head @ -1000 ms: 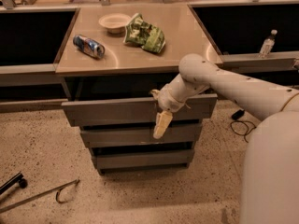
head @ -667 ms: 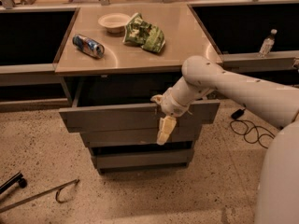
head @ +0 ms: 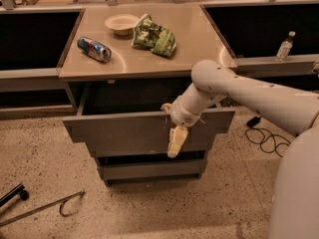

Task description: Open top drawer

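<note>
The top drawer (head: 124, 133) is a wide grey metal drawer under the tan counter (head: 199, 44). It stands pulled well out toward me, and its dark inside (head: 129, 96) shows behind the front panel. My gripper (head: 172, 126) is at the top edge of the drawer's front panel, right of its middle. Its cream-coloured end hangs down over the panel's face. My white arm (head: 239, 91) reaches in from the right.
A crushed can (head: 93, 49), a white bowl (head: 122, 23) and a green chip bag (head: 154, 34) lie on the counter. A narrower lower drawer front (head: 149, 171) sits below. A water bottle (head: 284, 46) stands at right, a black cable (head: 264, 138) and a metal rod (head: 45, 208) lie on the floor.
The top drawer has slid farther out toward me, and my gripper has moved with it, staying at the front panel's top edge.
</note>
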